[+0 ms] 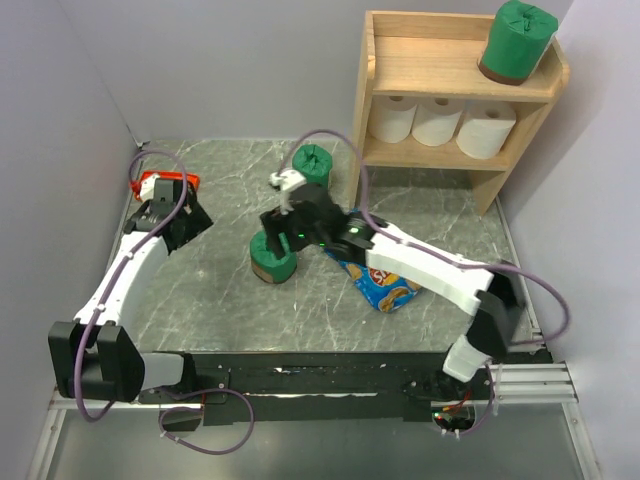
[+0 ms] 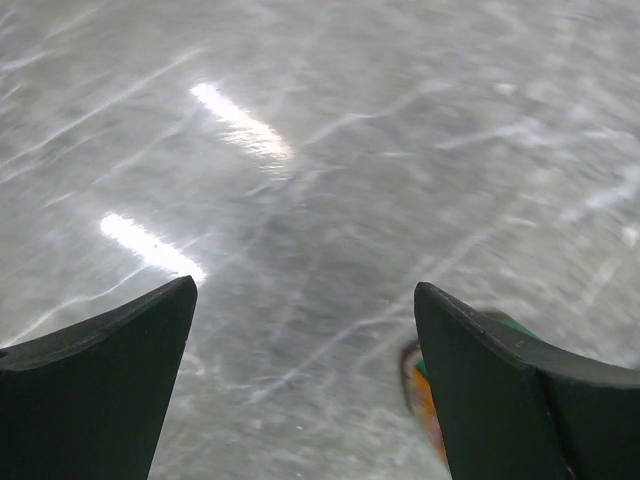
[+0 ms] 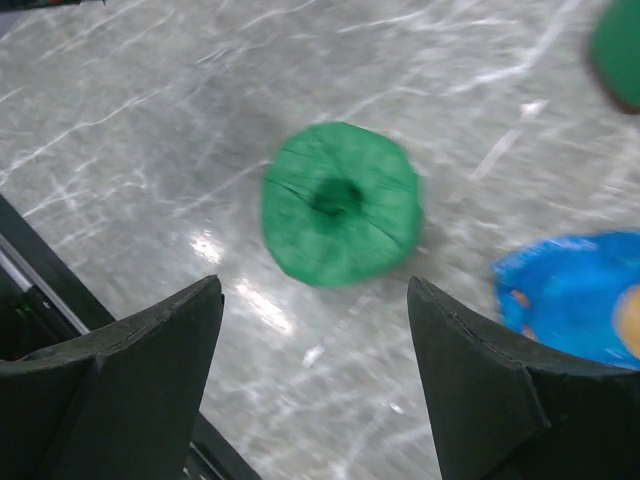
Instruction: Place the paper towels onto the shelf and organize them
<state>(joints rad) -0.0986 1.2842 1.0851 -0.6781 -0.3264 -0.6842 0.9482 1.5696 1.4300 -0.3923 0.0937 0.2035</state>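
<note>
The wooden shelf (image 1: 400,152) stands at the back right. Three white paper towels (image 1: 438,122) sit on its lower tier and a green one (image 1: 519,40) on the top. Two more green rolls stand on the table, one (image 1: 313,163) farther back and one (image 1: 273,262) in the middle. My right gripper (image 1: 278,238) hovers over the middle roll. In the right wrist view that roll (image 3: 340,203) lies just ahead of the open gripper (image 3: 315,282), apart from its fingers. My left gripper (image 1: 185,228) is open at the left over bare table, and the left wrist view shows the open gripper (image 2: 305,285) holding nothing.
A blue chip bag (image 1: 385,285) lies under my right arm, to the right of the middle roll. A red flat tool (image 1: 165,182) lies by the left wall behind my left gripper. A blurred orange-and-green edge (image 2: 418,385) peeks beside the left gripper's right finger.
</note>
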